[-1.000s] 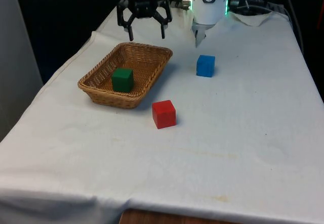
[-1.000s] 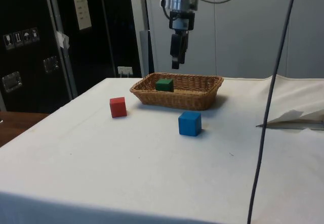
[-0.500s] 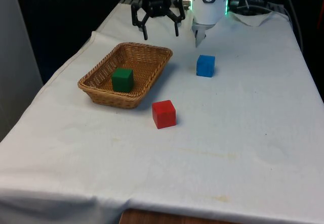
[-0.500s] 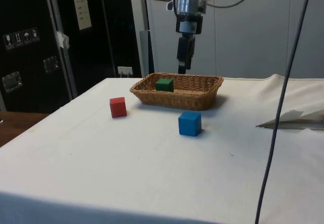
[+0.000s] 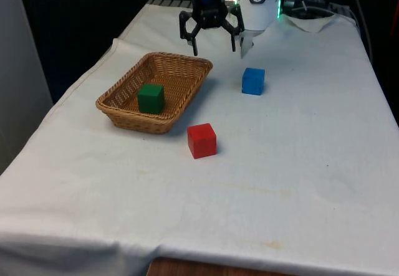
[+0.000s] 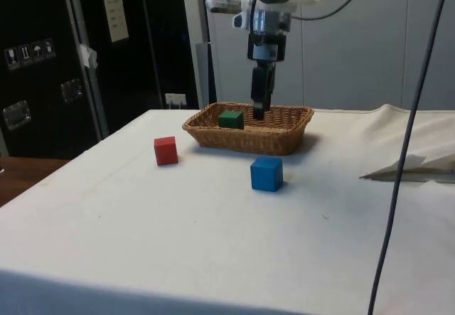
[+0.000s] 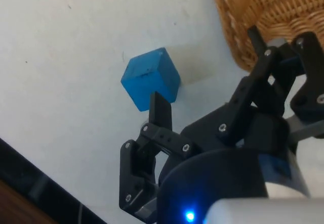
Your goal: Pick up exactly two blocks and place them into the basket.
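Hovering gripper, jaws spread, empty, above the basket's far corner. Blue block on the cloth beside it: likely light, rigid; pinch opposite flat faces.

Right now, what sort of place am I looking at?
Probably a robotics lab or test room. A gripper hangs over a cloth-covered table set with a basket and coloured blocks, and dark cabinets stand beside it.
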{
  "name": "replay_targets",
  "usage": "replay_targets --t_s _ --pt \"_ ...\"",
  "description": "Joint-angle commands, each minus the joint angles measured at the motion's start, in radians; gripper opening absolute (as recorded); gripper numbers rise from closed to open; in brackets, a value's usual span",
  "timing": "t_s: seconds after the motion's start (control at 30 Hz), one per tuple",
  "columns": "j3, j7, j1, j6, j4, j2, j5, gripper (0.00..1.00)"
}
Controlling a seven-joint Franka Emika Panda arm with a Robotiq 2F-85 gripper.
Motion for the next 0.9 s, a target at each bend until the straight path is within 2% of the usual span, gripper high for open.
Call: replay_targets --t_s 0.0,0.03,0.07,0.23,0.27,0.3,0.33,0.37,0.6,0.63,0.67,0.87 --pt "0.002 0.029 0.004 0.021 -0.004 0.015 -0.026 1.00" --pt "0.005 0.007 0.000 0.003 -0.003 0.000 -0.004 1.00" --pt "0.013 0.045 0.005 0.024 -0.009 0.013 -0.034 1.00" --pt "0.044 0.086 0.006 0.028 -0.017 0.008 -0.051 1.00" --pt "0.058 0.103 0.007 0.028 -0.018 0.005 -0.057 1.00" --pt "0.064 0.110 0.006 0.029 -0.019 0.004 -0.059 1.00" --pt "0.063 0.080 0.002 0.008 -0.014 -0.003 -0.032 1.00" --pt "0.070 0.116 0.006 0.030 -0.019 0.003 -0.060 1.00" --pt "0.113 0.165 0.005 0.034 -0.016 0.005 -0.080 1.00" --pt "0.114 0.137 0.004 0.020 -0.014 -0.005 -0.049 1.00" --pt "0.116 0.174 0.005 0.034 -0.017 0.005 -0.086 1.00" --pt "0.131 0.225 0.005 0.032 -0.021 0.006 -0.131 1.00"
